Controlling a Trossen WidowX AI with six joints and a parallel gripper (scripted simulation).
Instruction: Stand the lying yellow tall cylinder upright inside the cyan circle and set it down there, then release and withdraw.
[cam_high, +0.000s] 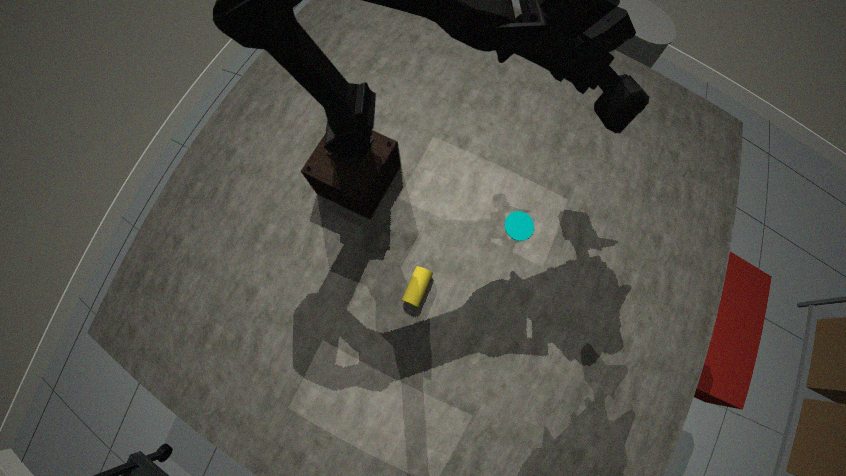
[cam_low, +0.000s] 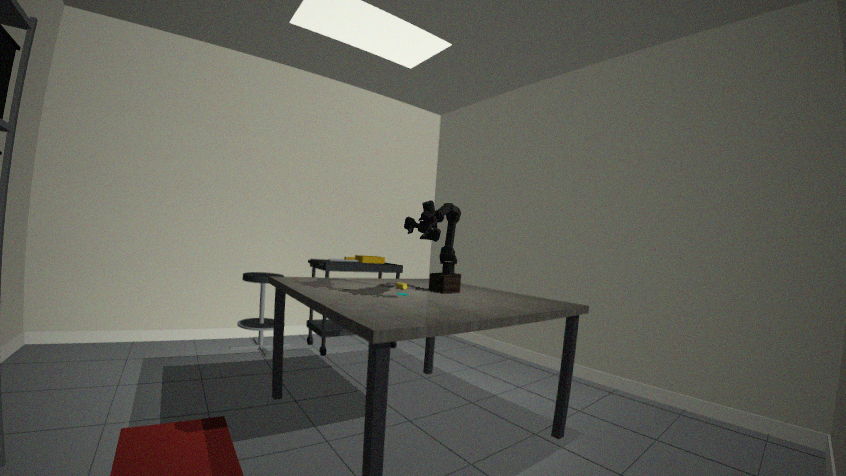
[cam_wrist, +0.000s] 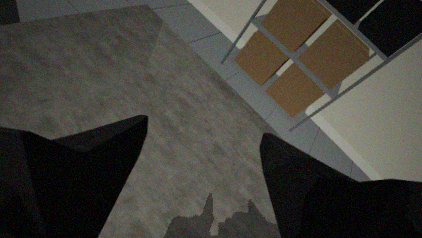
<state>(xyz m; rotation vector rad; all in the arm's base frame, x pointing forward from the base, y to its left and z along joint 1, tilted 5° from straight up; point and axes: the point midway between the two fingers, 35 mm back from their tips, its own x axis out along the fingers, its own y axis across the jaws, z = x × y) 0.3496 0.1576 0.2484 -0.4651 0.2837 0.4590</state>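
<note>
The yellow tall cylinder (cam_high: 418, 285) (cam_low: 401, 285) lies on its side on the table. The cyan circle (cam_high: 519, 226) (cam_low: 402, 294) is flat on the table, apart from the cylinder, with nothing on it. In the top view it is to the right of the cylinder and a little higher in the picture. My gripper (cam_wrist: 205, 132) is open in the wrist view, with nothing between its fingers. It is high above the table, away from the cylinder and the circle. Neither of them shows in the wrist view.
The arm stands on a dark wooden base block (cam_high: 354, 177) (cam_low: 444, 282) on the grey table (cam_high: 224, 236) (cam_low: 485, 310). A red box (cam_high: 733, 337) (cam_low: 171, 449) is on the floor beyond the table edge. A rack with brown boxes (cam_wrist: 295, 22) stands past the table in the wrist view.
</note>
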